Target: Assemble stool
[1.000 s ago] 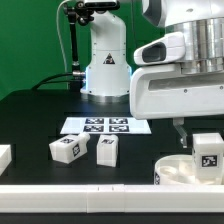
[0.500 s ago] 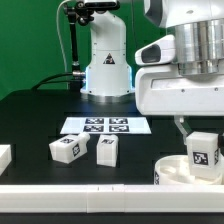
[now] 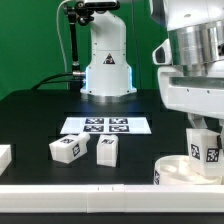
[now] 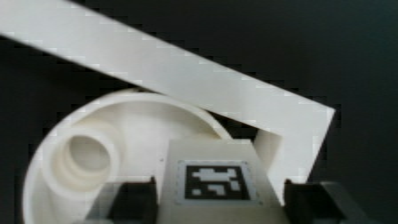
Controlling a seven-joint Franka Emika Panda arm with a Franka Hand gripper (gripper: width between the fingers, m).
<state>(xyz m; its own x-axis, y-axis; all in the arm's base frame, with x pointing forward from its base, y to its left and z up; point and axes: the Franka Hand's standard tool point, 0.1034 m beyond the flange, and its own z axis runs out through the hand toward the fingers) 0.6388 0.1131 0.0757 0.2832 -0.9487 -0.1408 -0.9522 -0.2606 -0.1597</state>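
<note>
The black table (image 3: 30, 120) stands before a green backdrop. The arm's white base (image 3: 105, 65) is at upper centre of the exterior view, and the marker board (image 3: 105, 125) lies flat in the middle. Two spare legs (image 3: 66, 149) lie at lower left of centre, near each other but apart. At lower right sits the seat (image 3: 176, 172), just behind the rail (image 3: 90, 192) that runs along the bottom edge. The gripper (image 3: 204, 138) is clamped on a leg (image 3: 207, 152) and holds it upright over the seat's right part.

Against a second ago, the wrist has slid toward the right of the frame and turned. The leg's tag, which then faced me squarely, now shows at an angle, and the block shows a second tagged face. Its height has barely changed. I read this as a twist of the leg at the seat, perhaps threading it in, though I cannot see whether its foot has engaged.

In the wrist view, the dark fingers (image 4: 121, 200) flank the leg (image 4: 217, 175) on both sides and press against it, with the tag facing the camera. The seat (image 4: 143, 110) shows its round well and a raised boss beside the leg, and the rail (image 4: 196, 75) crosses diagonally beyond. Two legs are not yet fitted, so I judge the job to be at an early stage.
</note>
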